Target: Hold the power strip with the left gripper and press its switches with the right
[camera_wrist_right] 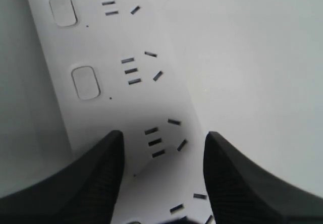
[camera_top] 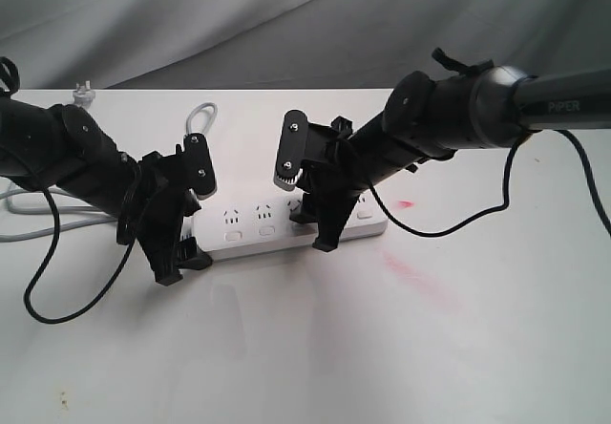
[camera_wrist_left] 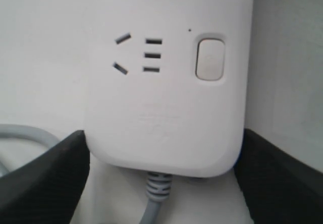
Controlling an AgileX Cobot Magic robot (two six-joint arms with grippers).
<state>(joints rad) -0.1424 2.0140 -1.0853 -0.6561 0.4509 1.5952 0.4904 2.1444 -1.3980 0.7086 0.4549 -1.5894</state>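
Lying flat across the middle of the white desk [camera_top: 315, 357], the power strip [camera_top: 250, 228] runs left to right with its sockets up and its switches [camera_top: 233, 236] along the near long edge. The left gripper [camera_top: 181, 262] straddles the cord end: its fingers [camera_wrist_left: 45, 178] stand against both long edges, the rounded end filling the gap between them, a grip on the strip. The grey cord [camera_wrist_left: 156, 204] leaves that end between them. The right gripper [camera_top: 315, 225] comes down over the strip's middle, its fingers [camera_wrist_right: 91, 178] partly open with nothing held. One tip lies over the switch row, but whether it presses I cannot tell. Two sockets lie bare between the grippers, and the strip's right end is free. The near half of the desk is open, marked only by a pink smear [camera_top: 420, 276]. The far edge runs close behind, where the plug [camera_top: 84, 93] lies before a grey cloth [camera_top: 239, 13]. PIPER [camera_top: 565, 105] is lettered on the right arm.
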